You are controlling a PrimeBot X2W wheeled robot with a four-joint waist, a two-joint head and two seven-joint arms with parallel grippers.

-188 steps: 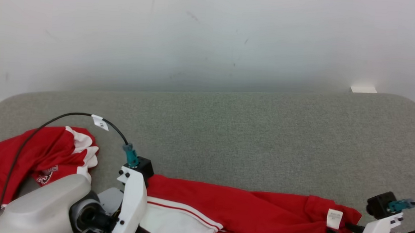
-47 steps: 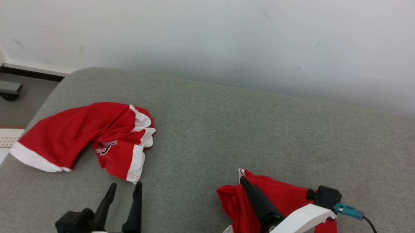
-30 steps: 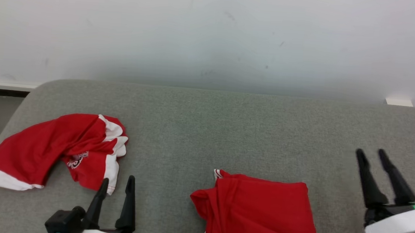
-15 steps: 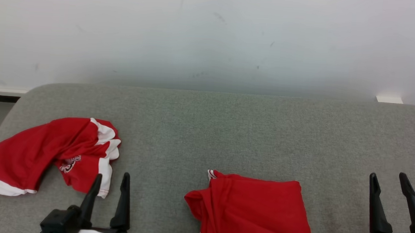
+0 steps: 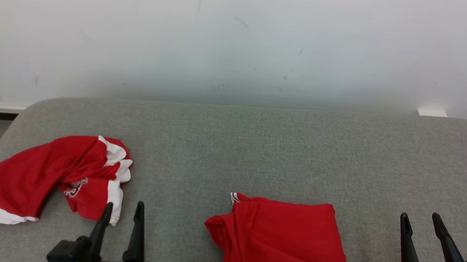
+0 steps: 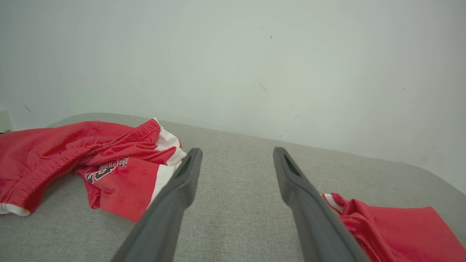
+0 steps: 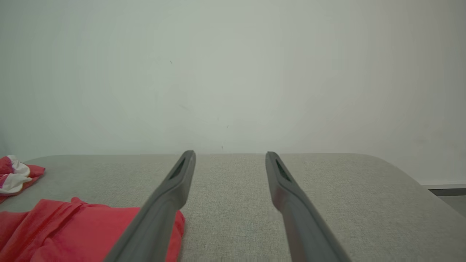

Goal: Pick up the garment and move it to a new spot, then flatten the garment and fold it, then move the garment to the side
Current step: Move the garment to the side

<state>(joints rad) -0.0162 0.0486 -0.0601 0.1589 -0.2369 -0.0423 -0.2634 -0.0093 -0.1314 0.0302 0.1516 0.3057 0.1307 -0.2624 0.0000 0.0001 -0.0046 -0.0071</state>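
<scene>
Now, left tool (image 5: 125, 203) and right tool (image 5: 419, 215) gape empty — folded garment (image 5: 280, 235) lies between.

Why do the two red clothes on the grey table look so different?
The crumpled garment lies bunched and twisted near the left end of the grey table; the folded garment is a compact, fairly flat block near the middle front. The crumpled garment shows wide white panels and dark lettering; the folded garment is almost all red. Both are red with white trim.
</scene>
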